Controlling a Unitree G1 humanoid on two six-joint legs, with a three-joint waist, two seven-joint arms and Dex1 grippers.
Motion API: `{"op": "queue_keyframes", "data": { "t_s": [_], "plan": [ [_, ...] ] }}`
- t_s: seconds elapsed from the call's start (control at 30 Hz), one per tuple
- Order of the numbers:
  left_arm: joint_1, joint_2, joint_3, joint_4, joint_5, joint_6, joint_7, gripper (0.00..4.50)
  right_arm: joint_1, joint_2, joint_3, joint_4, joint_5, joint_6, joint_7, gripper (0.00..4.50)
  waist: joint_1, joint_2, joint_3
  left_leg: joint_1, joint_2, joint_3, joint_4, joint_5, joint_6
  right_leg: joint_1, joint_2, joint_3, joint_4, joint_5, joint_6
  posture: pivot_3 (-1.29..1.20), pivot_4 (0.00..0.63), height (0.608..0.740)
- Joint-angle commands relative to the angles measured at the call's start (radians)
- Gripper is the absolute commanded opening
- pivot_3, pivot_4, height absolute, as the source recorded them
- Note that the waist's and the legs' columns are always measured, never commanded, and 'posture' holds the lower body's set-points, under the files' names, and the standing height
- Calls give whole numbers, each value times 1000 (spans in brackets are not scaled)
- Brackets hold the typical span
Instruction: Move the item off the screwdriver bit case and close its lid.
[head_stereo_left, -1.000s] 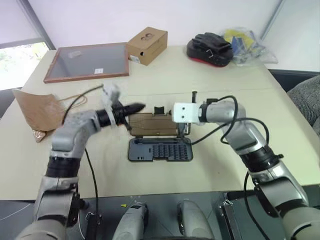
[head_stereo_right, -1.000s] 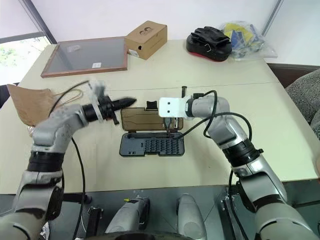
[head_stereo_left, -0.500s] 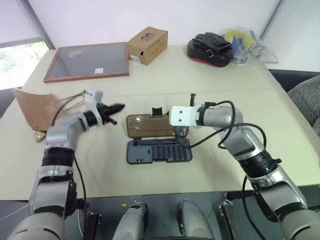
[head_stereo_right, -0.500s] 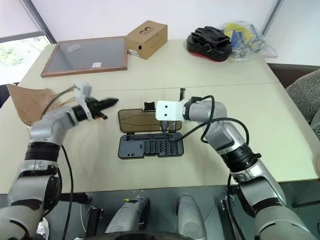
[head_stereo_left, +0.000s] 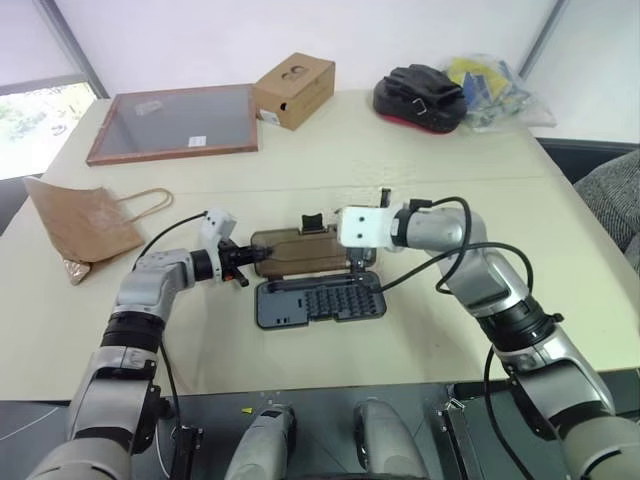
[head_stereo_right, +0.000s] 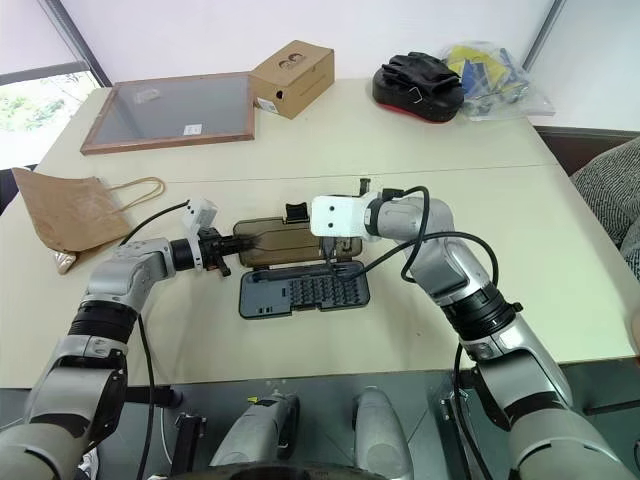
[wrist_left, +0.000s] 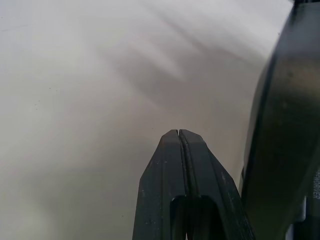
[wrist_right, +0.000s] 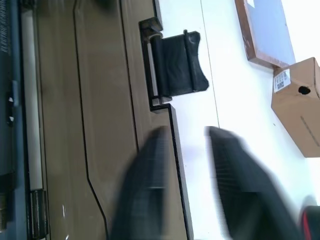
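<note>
Case (head_stereo_left: 318, 302) sits open mid-bench (head_stereo_left: 420, 150), bit rows facing up. Lid (head_stereo_left: 300, 252) is folded back flat on the far side of the base, latch tab (wrist_right: 177, 62) sticking out from its far edge.

My left tool (head_stereo_left: 240, 261) is pinched fully shut, holding nothing. It sits low over the bench with its tip right at the lid's left end; can't tell if it touches.

My right tool (wrist_right: 187, 185) has its fingers (wrist_right: 142, 192) apart with a clear gap, nothing between them. It hangs over the lid's far edge, just beside the latch tab: one finger over the lid, the other over bare bench past the edge.

Paper bag (head_stereo_left: 85, 222) is off the case, lying flat near the bench's left edge, loop handles pointing toward the case. Well apart from both tools.

Wood-framed board (head_stereo_left: 175, 122), cardboard box (head_stereo_left: 294, 90) and a black-and-red item (head_stereo_left: 420, 98) sit at the far side.
</note>
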Motion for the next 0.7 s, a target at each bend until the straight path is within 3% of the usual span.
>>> {"op": "queue_keyframes", "data": {
  "t_s": [0.03,0.1,0.3,0.5,0.7],
  "plan": [
    [-21,0,13,-39,1,-24,-5,0,-31,-2,-13,-14,-6,-5,-9,3457,0,0,0,0,0,0,0,0,0,0,0,0,0,0,0,0,150,740],
    [-23,-2,11,-39,5,-33,-7,0,-34,-11,-16,-16,-3,6,5,4467,0,0,0,0,0,0,0,0,0,0,0,0,0,0,0,0,150,740],
    [-19,5,2,-75,12,-41,-24,0,-87,-134,-174,-197,291,392,320,4467,2,0,0,-2,0,-1,1,0,0,0,0,-1,0,0,0,0,150,740],
    [4,24,1,-187,-5,-8,-46,0,7,-330,-292,-285,387,453,361,4467,11,0,0,-3,1,0,1,-1,1,0,-1,-3,-2,0,0,0,150,740],
    [46,76,1,-385,-58,93,-79,0,145,-421,-361,-355,427,518,299,4467,6,0,0,-3,1,1,1,-1,1,-1,-2,-2,-1,0,0,0,150,740]
  ]
}}
